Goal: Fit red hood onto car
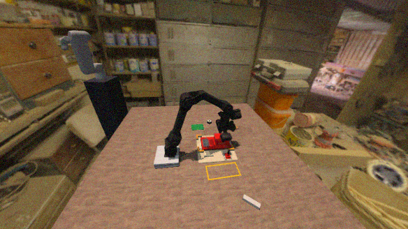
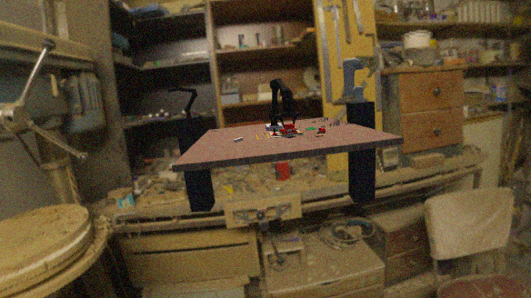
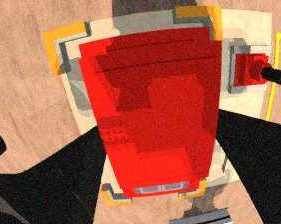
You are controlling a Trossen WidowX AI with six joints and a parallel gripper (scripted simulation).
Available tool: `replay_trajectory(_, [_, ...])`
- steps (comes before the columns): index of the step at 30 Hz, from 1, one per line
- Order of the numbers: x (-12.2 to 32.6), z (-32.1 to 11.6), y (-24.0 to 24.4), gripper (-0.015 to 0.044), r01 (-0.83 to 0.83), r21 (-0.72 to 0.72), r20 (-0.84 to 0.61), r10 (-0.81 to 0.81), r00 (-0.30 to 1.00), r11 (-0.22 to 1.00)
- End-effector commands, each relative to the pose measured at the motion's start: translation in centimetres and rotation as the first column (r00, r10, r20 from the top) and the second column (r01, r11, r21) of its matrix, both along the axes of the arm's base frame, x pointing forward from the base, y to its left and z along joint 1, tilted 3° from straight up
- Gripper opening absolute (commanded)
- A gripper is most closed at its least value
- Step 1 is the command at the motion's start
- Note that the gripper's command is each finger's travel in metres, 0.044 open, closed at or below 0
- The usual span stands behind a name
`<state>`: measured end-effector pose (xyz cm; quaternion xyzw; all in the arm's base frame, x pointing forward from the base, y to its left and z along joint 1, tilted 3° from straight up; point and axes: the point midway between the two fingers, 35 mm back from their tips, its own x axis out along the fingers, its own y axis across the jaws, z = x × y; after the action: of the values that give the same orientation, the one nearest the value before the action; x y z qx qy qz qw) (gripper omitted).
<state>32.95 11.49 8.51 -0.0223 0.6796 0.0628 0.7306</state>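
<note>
The gripper is closed on the red hood — its fingers at either side — with the hood over the car in the jig.

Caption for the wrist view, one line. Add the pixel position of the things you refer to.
The end effector (image 3: 157, 121) grips the red hood (image 3: 166, 107) above the jig (image 3: 247, 25), beside a small red block (image 3: 243, 70).
</note>
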Motion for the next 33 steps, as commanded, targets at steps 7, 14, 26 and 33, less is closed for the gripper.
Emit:
replay_trajectory(7, [0.1,-0.4,0.0,0.0000,0.004,-0.003,0.001,-0.004,1.000,1.000])
replay_trajectory(14, [0.1,-0.7,0.0,0.0000,0.004,-0.003,0.001,-0.004,1.000,1.000])
replay_trajectory(26, [0.1,-1.1,0.0,0.0000,0.004,-0.003,0.001,-0.004,1.000,1.000])
replay_trajectory(33, [0.1,-1.4,0.0,0.0000,0.004,-0.003,0.001,-0.004,1.000,1.000])
